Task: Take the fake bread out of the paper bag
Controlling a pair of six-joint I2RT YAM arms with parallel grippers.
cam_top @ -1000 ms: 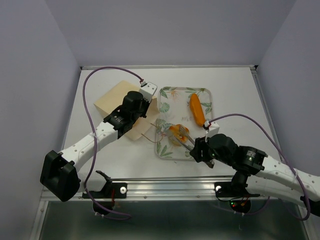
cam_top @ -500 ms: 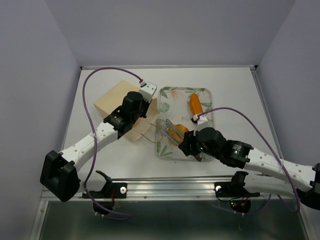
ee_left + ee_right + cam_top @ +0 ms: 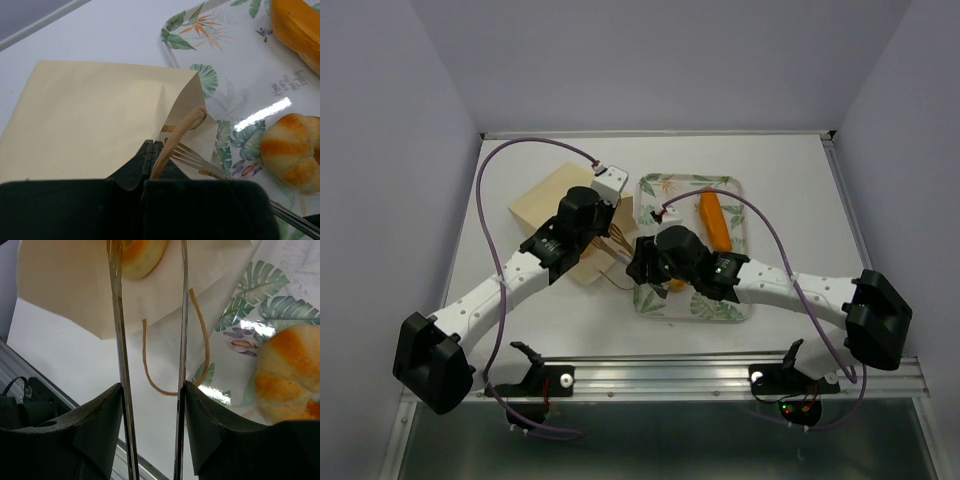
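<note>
Likely light, slippery: ring bun (image 3: 147, 265) (frame top) best pinched across its sides by the tongs in the right gripper (image 3: 148, 244); bag handle (image 3: 182, 127) clamped in left gripper (image 3: 150, 150).

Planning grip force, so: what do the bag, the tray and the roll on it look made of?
Paper bag: matte tan kraft paper, creased at the mouth. Tray: likely glossy plastic or melamine, glare streak. Roll: probably moulded plastic, orange-gold, slight sheen.

Left gripper (image 3: 152, 150) is clamped shut; right gripper (image 3: 148, 280), reaching leftward, has fingers parted.
</note>
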